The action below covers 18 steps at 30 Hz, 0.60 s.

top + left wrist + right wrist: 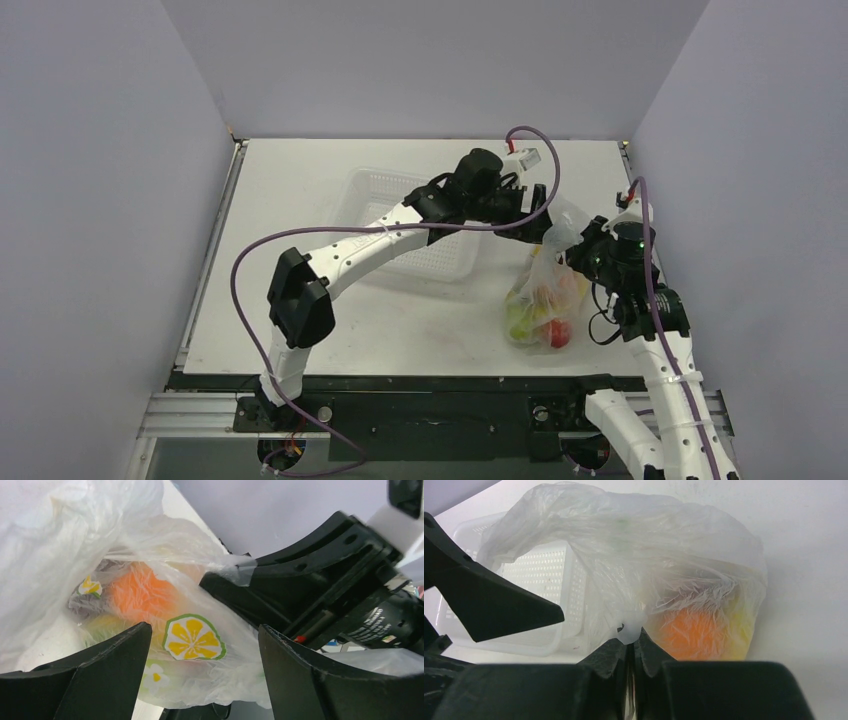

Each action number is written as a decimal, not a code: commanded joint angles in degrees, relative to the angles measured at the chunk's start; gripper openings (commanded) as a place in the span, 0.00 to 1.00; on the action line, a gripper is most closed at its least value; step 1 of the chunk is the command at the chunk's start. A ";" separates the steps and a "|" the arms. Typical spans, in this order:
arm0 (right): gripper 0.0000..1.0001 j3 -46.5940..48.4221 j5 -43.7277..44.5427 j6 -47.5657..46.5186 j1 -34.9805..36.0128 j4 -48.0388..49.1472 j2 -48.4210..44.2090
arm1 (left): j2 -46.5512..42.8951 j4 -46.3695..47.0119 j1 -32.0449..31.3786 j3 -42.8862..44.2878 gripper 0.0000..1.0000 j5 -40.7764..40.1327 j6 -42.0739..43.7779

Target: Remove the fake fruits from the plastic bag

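The clear plastic bag [545, 300] with the fake fruits [540, 315] inside hangs at the right of the table, its bottom near the surface. My right gripper [580, 240] is shut on the bag's top edge; in the right wrist view the gripper [631, 642] pinches the film [634, 570], with the orange [694, 630] showing behind it. My left gripper [535, 215] is open beside the bag's top. In the left wrist view the gripper [205, 645] has the bag [210, 675] between its jaws, untouched, with the orange [140, 592] inside.
The white perforated basket [400, 225] stands at mid-table, partly under my left arm, and shows in the right wrist view [544, 575]. Grey walls enclose the table on three sides. The right arm's wrist [325, 580] fills the left wrist view's right side.
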 commanded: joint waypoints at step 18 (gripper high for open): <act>0.00 1.89 1.31 -2.98 0.39 0.95 -0.29 | -6.67 -20.21 -9.43 21.09 0.80 -17.56 24.65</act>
